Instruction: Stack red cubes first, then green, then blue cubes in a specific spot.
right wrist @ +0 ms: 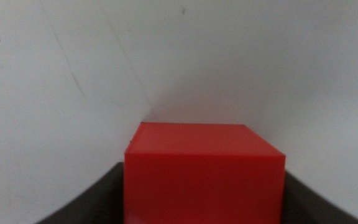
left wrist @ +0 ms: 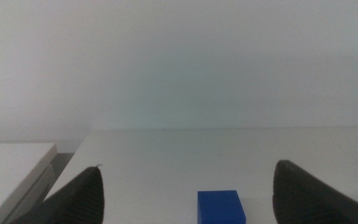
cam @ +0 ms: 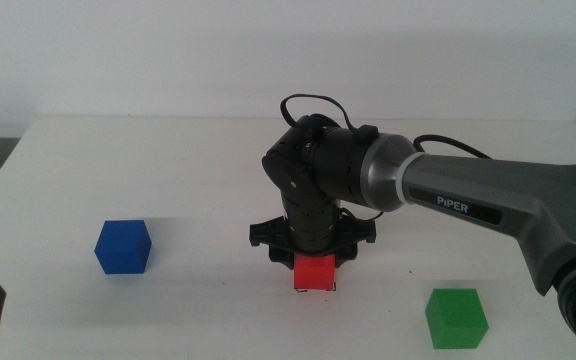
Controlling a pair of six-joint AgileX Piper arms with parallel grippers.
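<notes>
step: red placement, first layer of the stack.
right gripper [cam: 314, 262]: pointing down at table centre, jaws closed on the red cube [cam: 315, 273].
red cube: at table level, small dark corner marks of the spot [cam: 301, 291] peek out at its base; can't tell if fully seated.
left gripper [left wrist: 185, 196]: waiting at near left edge, jaws wide apart, nothing held.
green cube [cam: 457, 317]: near right, well clear.
blue cube [cam: 123, 246]: left, well clear.
next: release red squarely on the marks, lift straight up, then fetch green.
</notes>
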